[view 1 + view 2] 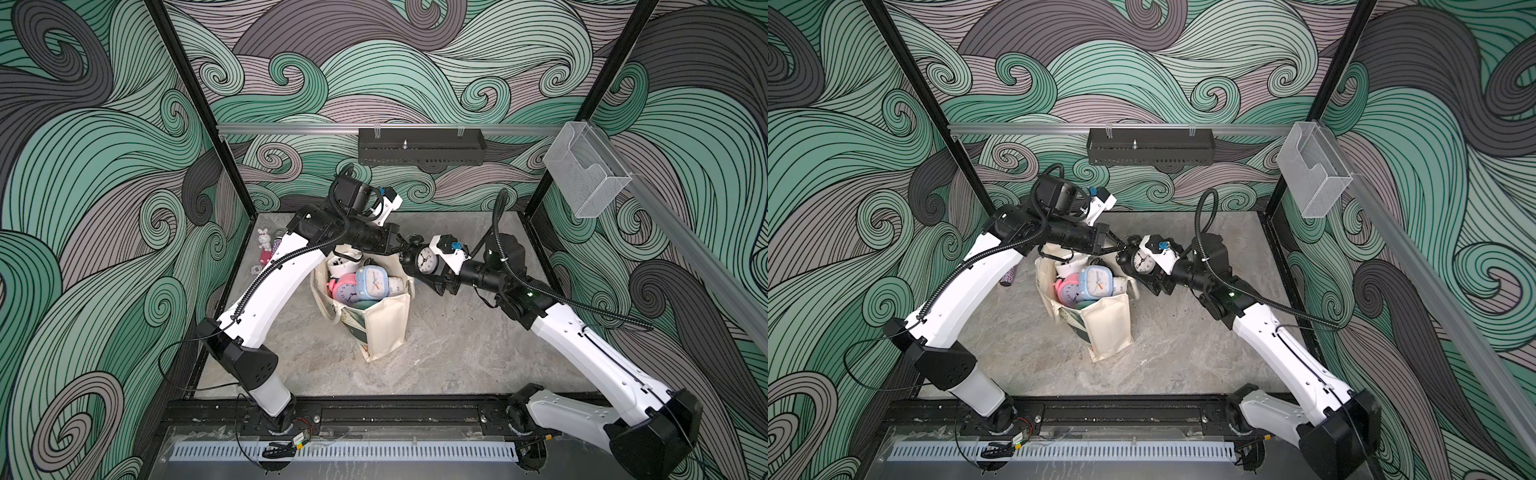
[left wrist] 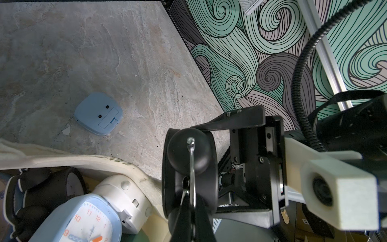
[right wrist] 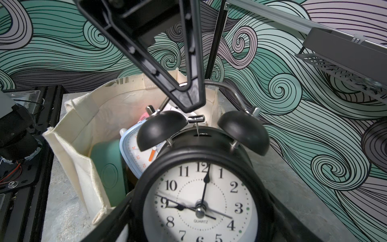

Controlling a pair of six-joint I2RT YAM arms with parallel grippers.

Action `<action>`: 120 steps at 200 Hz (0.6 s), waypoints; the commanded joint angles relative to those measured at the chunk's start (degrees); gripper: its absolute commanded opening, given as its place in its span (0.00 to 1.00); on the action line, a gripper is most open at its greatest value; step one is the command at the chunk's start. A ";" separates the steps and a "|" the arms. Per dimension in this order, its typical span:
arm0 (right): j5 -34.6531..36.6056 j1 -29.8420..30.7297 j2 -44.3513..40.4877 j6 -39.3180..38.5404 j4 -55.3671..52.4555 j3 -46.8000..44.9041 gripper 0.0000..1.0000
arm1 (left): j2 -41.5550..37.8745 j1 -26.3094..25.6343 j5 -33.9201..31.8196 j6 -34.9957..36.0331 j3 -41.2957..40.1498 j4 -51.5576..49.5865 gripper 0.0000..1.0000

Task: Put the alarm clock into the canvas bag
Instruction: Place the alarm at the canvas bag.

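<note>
The alarm clock (image 3: pixel 201 199) is hovering just beside the canvas bag (image 3: pixel 69 134), right fingers (image 3: pixel 109 222) clasping its body wide, left fingers (image 3: pixel 188 94) pinching shut on its thin handle, probably risking a slip.

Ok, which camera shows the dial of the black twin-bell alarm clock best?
The right wrist view: the black twin-bell alarm clock fills it, dial facing the lens, numerals readable. Both top views show it small, near the cream canvas bag. The left wrist view shows it edge-on, dial hidden.
</note>
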 commanded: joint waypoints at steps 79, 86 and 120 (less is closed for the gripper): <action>1.11 0.02 -3.75 7.72 7.30 -2.47 1.00 | -7.10 -0.33 -13.34 -4.66 -2.65 5.08 0.00; 1.29 0.13 -4.15 8.24 7.61 -2.87 1.00 | -7.46 -0.27 -14.50 -4.81 -2.57 5.02 0.00; 1.93 0.06 -6.12 10.84 7.50 -4.14 1.00 | -9.44 0.44 -22.24 -5.10 -0.89 2.65 0.00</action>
